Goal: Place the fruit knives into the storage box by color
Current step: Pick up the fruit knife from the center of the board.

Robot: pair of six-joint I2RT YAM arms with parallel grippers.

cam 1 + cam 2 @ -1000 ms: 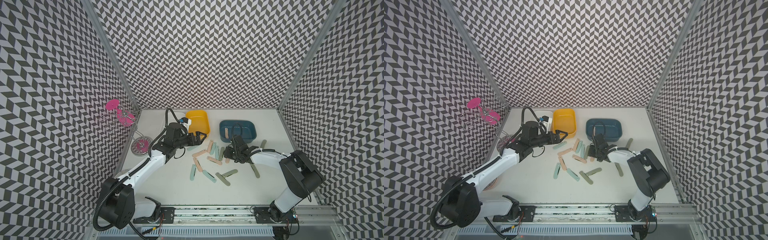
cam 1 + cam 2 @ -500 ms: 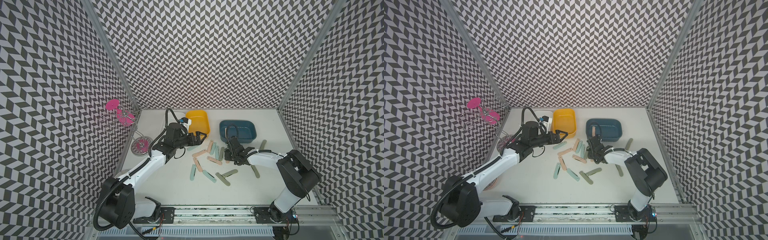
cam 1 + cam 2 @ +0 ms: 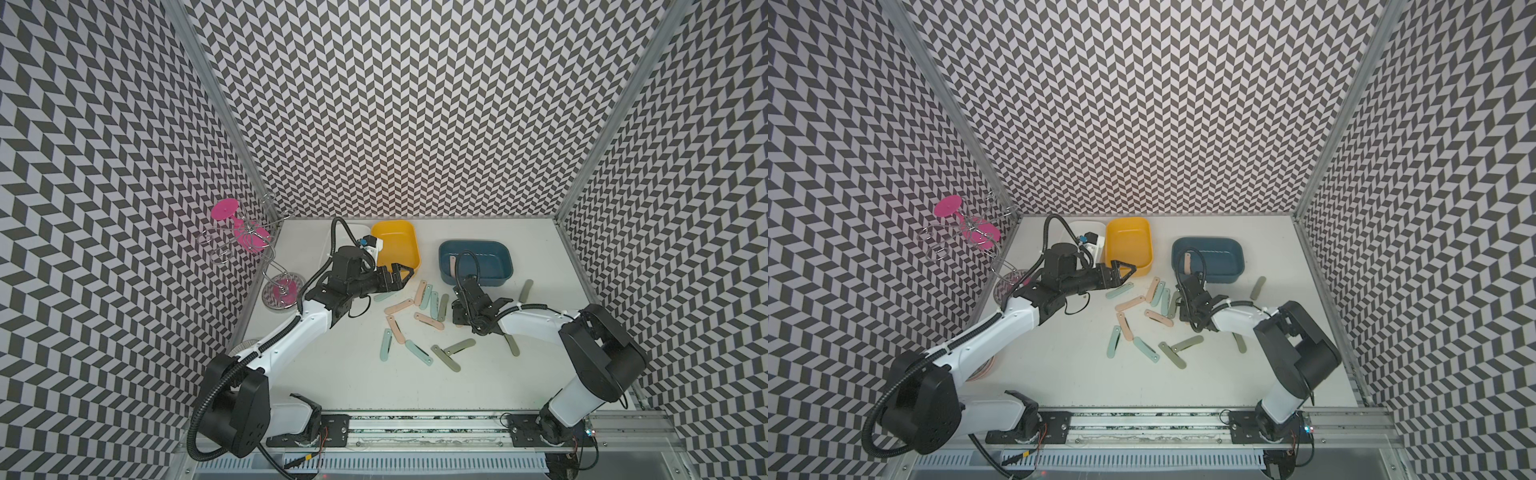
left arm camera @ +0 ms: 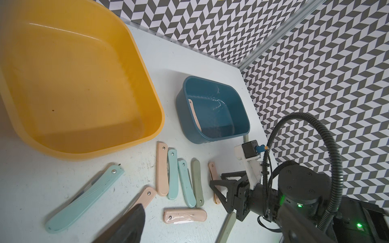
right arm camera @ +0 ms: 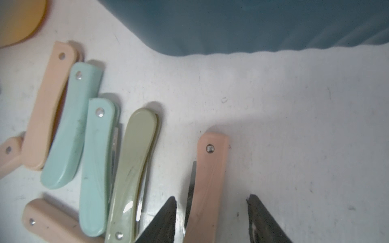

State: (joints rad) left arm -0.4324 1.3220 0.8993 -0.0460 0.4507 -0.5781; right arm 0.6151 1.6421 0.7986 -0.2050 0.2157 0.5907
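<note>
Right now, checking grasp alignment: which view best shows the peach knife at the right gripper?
Right wrist: peach knife lies large inside the open right gripper. Left wrist shows one end; in both top views the gripper mostly hides it.

Peach, mint, grey-green fruit knives (image 3: 429, 321), yellow box (image 3: 401, 245), blue box (image 3: 492, 262), chevron walls (image 3: 415, 104)

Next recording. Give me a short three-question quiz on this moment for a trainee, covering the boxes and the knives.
1. True or false: the yellow box holds a knife.
2. Which colour is the knife lying between the open jaws of the right end effector? A peach-pink, B pale mint, C grey-green.
3. Fill in: the blue box holds ___ knife or knives.
Key: 1 false, it is empty; 2 A; 3 one, a peach-pink knife leaning against its wall.
</note>
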